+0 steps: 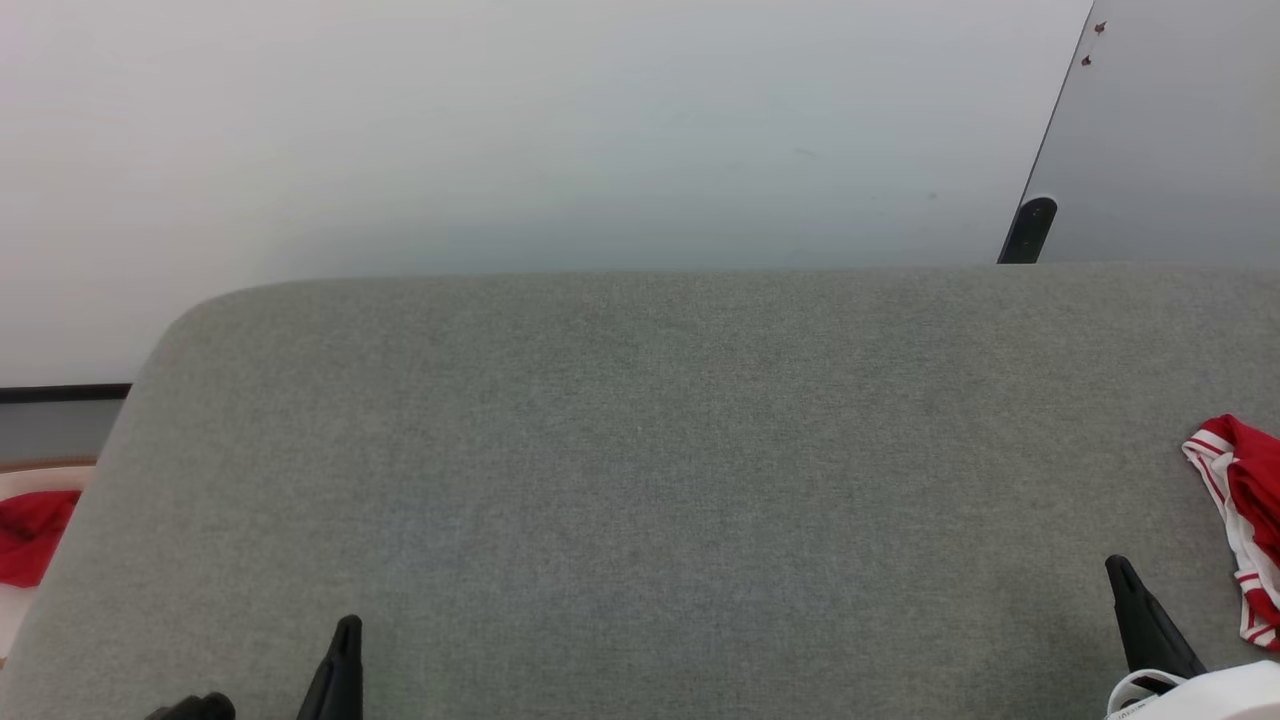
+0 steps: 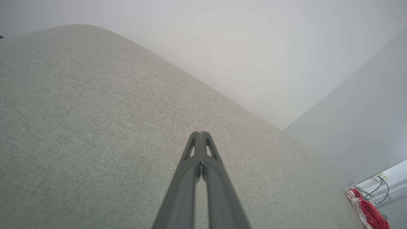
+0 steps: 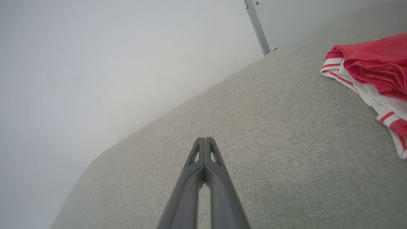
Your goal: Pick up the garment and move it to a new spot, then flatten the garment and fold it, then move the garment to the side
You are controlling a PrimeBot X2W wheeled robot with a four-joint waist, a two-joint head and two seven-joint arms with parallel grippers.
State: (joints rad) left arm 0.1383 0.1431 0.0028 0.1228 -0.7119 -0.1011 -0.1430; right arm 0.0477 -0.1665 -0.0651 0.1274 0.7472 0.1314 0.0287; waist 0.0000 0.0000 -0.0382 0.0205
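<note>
Lying at the far right of the grey padded surface [image 1: 640, 450], the jersey [image 1: 1240, 510] sits in a loose heap, red cloth over white with striped trim showing along its edge. The right wrist view shows soft layers and rolls rather than a crisp flat fold, and no lettering can be seen. The left gripper [image 2: 201, 135] has its two fingers pressed together with nothing between them, hovering low over the grey fabric. The right gripper [image 3: 205, 140] is closed and empty too, with the jersey off to its right and apart from it. A separate plain red cloth [image 1: 30, 535] lies beyond the surface's left edge. As for progress, the scene fits two readings. The jersey may be waiting at the edge to be lifted and carried to the middle. Or it may already have been roughly folded and set aside, which is what the last part of the task asks. Its rumpled look leans towards the former, but the pictures do not settle it. Either way, neither gripper has hold of it now.
</note>
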